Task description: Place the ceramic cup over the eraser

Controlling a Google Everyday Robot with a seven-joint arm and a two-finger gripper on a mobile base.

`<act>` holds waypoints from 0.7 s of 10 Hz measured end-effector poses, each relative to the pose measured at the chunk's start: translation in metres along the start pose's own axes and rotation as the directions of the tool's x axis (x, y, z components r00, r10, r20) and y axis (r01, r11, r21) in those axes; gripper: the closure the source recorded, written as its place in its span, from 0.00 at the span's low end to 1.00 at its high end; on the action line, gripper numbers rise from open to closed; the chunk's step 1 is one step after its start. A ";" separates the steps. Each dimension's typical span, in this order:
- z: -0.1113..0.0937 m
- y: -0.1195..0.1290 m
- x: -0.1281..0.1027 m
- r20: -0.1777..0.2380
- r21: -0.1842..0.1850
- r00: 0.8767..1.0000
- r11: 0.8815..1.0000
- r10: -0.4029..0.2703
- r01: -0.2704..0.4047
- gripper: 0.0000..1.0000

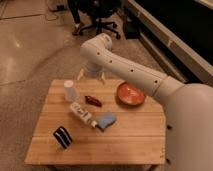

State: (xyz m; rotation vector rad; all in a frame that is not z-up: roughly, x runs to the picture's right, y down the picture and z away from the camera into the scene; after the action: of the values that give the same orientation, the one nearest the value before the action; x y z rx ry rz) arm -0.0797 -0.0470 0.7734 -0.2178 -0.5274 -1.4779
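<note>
1. the eraser (62, 136) is seen near the front left corner of the wooden counter (130, 145). it is a small black block crossed by white stripes, and it is set apart from everything else.
2. the ceramic cup (70, 91) is found toward the back left of the counter. it is plain, white and tapered, with no handle, and it stands upright. whether its mouth is turned up or down cannot be made out.
3. a white bottle (82, 114) is laid on its side in front of the cup, and its label cannot be read. a blue-grey lumpy object (106, 120) is seen at its right end.
4. the gripper (91, 75) is held over the back edge of the counter. its two pale fingers (103, 76) are spread apart with nothing between them, and both are seen clearly below the white arm (125, 67).
5. the cup is placed just left of and in front of the fingers, untouched. the eraser lies well apart from them, across the counter.
6. a dark red item (93, 100) lies near the cup's right. an orange bowl (130, 94) is set at the back right. the robot's body is cut off by the right edge.
</note>
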 end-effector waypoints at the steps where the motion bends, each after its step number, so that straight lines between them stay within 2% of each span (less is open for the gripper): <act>1: 0.000 0.000 0.000 0.000 0.000 1.000 1.000 0.000 0.000 0.20; 3: 0.008 -0.008 0.003 0.010 -0.007 1.000 1.000 -0.019 0.019 0.20; 7: 0.051 -0.044 0.021 0.045 -0.031 0.993 0.993 -0.110 0.112 0.20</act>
State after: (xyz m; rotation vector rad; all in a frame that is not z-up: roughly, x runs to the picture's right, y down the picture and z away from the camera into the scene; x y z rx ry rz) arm -0.1332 -0.0474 0.8193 -0.2500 -0.5573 -1.5937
